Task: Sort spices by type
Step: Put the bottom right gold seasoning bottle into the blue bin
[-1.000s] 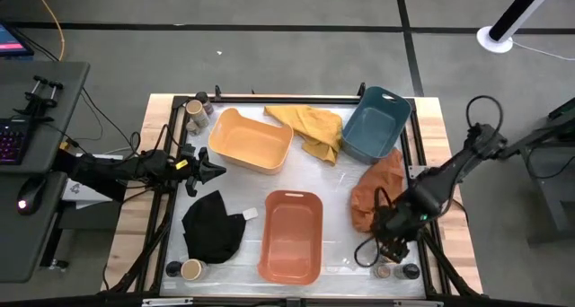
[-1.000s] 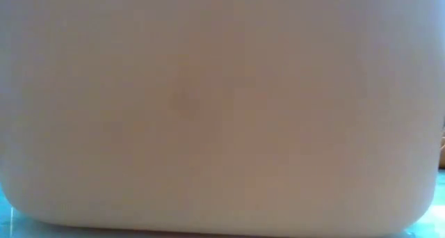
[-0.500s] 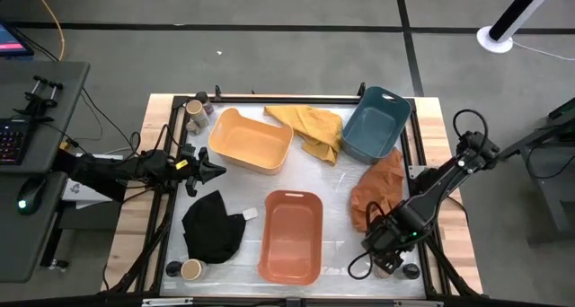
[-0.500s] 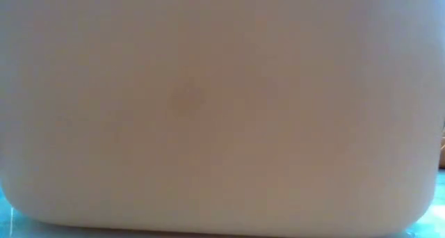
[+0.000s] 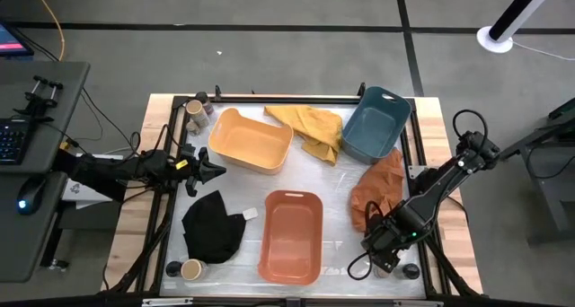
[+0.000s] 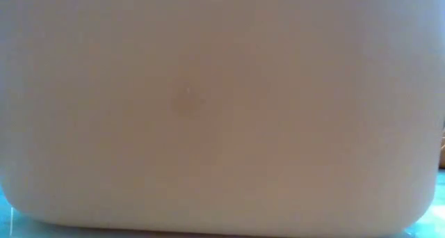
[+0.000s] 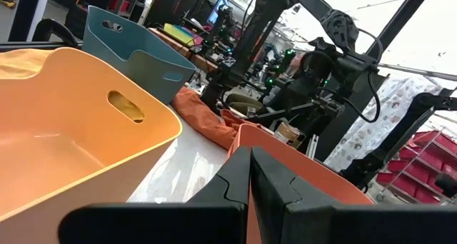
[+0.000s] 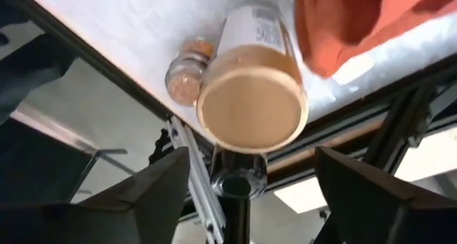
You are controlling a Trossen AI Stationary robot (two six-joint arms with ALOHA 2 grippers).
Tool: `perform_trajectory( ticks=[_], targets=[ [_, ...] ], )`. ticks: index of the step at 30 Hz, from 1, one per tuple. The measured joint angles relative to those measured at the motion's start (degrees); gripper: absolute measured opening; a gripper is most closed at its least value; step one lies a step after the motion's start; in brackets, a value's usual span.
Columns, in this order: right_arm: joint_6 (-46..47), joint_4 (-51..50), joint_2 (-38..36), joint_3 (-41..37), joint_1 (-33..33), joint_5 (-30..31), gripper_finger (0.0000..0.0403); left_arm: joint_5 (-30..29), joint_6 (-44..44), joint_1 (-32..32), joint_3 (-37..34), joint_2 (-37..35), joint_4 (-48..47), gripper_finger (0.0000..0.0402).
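Note:
Looking down past my right gripper (image 8: 253,158), a wide spice jar with a pale tan top (image 8: 250,108) stands upright at the table's near right corner. A slim brownish jar (image 8: 187,80) stands next to it. The gripper (image 5: 384,258) hangs over the wide jar and points steeply down. It is open, one finger on either side of the tan top, and I see no touch. My left gripper (image 5: 218,169) is shut and level at the table's left side. More jars stand at the far left corner (image 5: 194,109) and the near left corner (image 5: 190,269).
A yellow tub (image 5: 250,139), an orange tub (image 5: 291,235) and a blue tub (image 5: 375,123) stand on the table. Yellow (image 5: 310,127), orange (image 5: 377,186) and black (image 5: 213,224) cloths lie between them. A pale tub wall fills the low view.
My right gripper has come down and moved toward the table's near edge. It now covers the tan-topped jar, which showed in front of it a second ago. Over the last half second it has kept still.

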Motion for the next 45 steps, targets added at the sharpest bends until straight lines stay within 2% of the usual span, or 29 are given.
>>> perform_trajectory(
  ticks=[4,9,22,29,34,45],
  targets=[
    [-2.10,0.05,0.00,0.00,0.00,-1.41,0.0337,-0.01,0.00,0.00,-0.01,0.00,0.00,0.0001],
    [0.95,0.23,0.00,0.00,1.31,-1.19,0.0343,-0.02,0.00,-0.01,-0.01,0.00,0.00,0.0001],
    [4.92,1.58,0.11,-0.01,4.02,7.56,0.0341,-0.02,0.00,-0.01,-0.01,0.00,0.00,0.0001],
    [5.32,1.23,0.46,0.00,4.02,7.75,0.0333,-0.02,0.00,-0.01,-0.01,0.00,0.00,0.0001],
    [3.98,1.40,3.77,-0.02,4.02,4.76,0.0332,-0.01,0.00,-0.01,0.01,0.00,0.00,0.0001],
    [3.36,2.47,9.00,-0.02,4.02,5.27,0.0332,-0.02,0.00,-0.01,-0.01,0.00,0.00,0.0001]
  ],
)
